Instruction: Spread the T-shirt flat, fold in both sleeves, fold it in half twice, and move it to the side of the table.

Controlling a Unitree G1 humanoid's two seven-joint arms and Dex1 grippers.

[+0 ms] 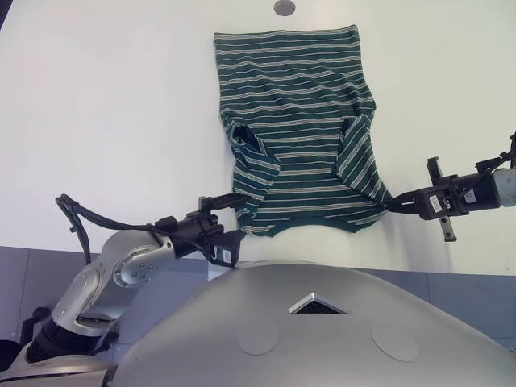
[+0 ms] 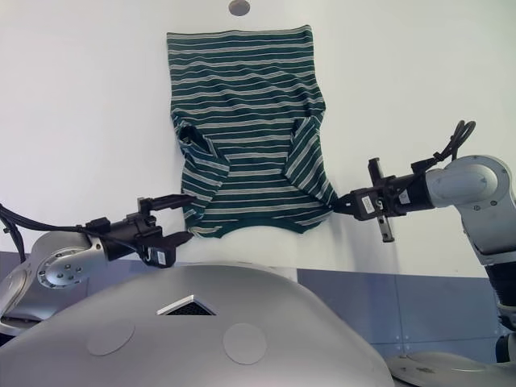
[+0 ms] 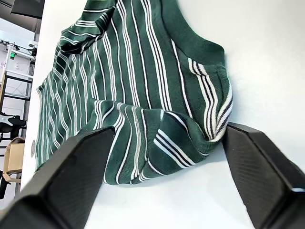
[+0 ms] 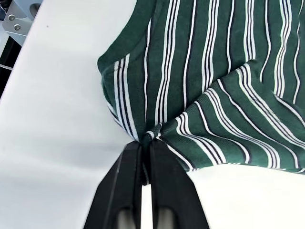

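On the white table in front of me, the T-shirt lies near the middle and a little toward the far edge. It is dark green with thin white stripes, and its straight hem points away from me while its neckline is on the side nearest me. The body of the shirt is mostly flat. Both sleeves are folded inward over the front: the left sleeve makes a rumpled flap on my left side, and the right sleeve lies as a slanted flap on my right side.

My left gripper sits low at the near left shoulder corner of the shirt. Its two fingers are spread wide, one on each side of that bunched corner, and the wrist view shows cloth between them but nothing pinched.

My right gripper is at the near right shoulder corner. Its fingers are pressed together with a small fold of striped cloth caught at the tips, so it is holding the shirt there.

A small grey round disc is set in the table just beyond the hem.
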